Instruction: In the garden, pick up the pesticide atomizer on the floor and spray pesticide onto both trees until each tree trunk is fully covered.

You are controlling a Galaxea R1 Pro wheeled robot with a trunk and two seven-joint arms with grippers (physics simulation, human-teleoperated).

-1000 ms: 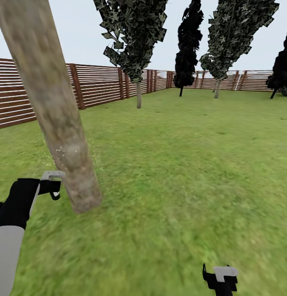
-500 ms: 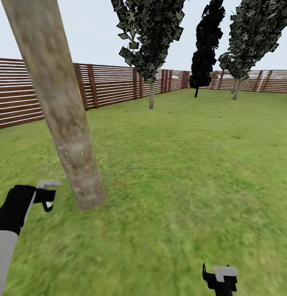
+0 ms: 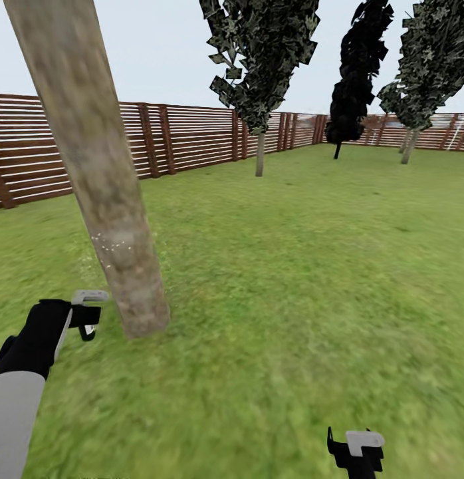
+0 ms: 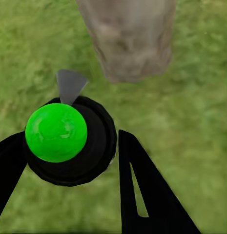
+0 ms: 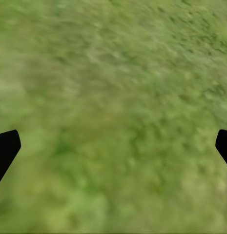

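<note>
A thick, leaning grey-brown tree trunk (image 3: 106, 193) rises at the left of the head view, with a few white pesticide specks (image 3: 111, 251) low on its bark. My left gripper (image 3: 86, 318) hangs just left of the trunk's base. In the left wrist view this left gripper (image 4: 72, 141) is shut on the pesticide atomizer (image 4: 56, 131), a black round body with a bright green cap. Its grey nozzle (image 4: 70, 85) points at the trunk's foot (image 4: 130, 44). My right gripper (image 3: 355, 454) is low at the front right. The right gripper (image 5: 113, 146) is open over bare grass.
Green lawn (image 3: 305, 266) stretches ahead to a brown slatted fence (image 3: 185, 136). Farther off stand a dark-green tree on a thin grey stem (image 3: 260, 154), a narrow black-leaved tree (image 3: 355, 80) and another leafy tree (image 3: 428, 60) at the right.
The whole picture has slid right, so the camera has turned left. My left gripper with the atomizer dipped slightly beside the trunk. The right gripper has held still.
</note>
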